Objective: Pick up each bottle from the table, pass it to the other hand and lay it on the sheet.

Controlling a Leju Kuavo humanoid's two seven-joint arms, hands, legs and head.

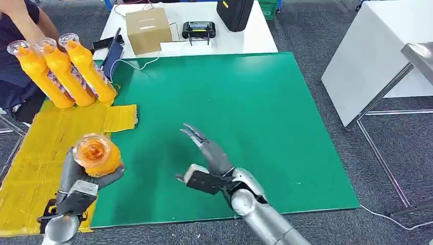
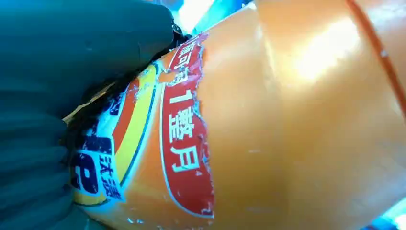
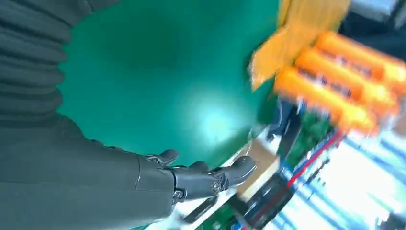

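My left hand (image 1: 76,178) grips an orange bottle (image 1: 97,154) upright, seen from its cap end, above the edge of the yellow sheet (image 1: 35,153). Up close, the left wrist view shows the bottle's torn red and yellow label (image 2: 186,139) against my grey thumb (image 2: 72,52). Three more orange bottles (image 1: 66,71) stand side by side at the sheet's far end, blurred in the right wrist view as orange bottles (image 3: 335,81). Over the green mat (image 1: 245,117), my right hand (image 1: 207,150) hovers with fingers (image 3: 210,175) spread and nothing in it.
A person (image 1: 20,30) sits at the far left behind the bottles. On a white table (image 1: 255,35) beyond the mat stand a cardboard box (image 1: 148,29), a controller (image 1: 198,29) and a black bag (image 1: 235,13). Another white table (image 1: 373,61) is at right.
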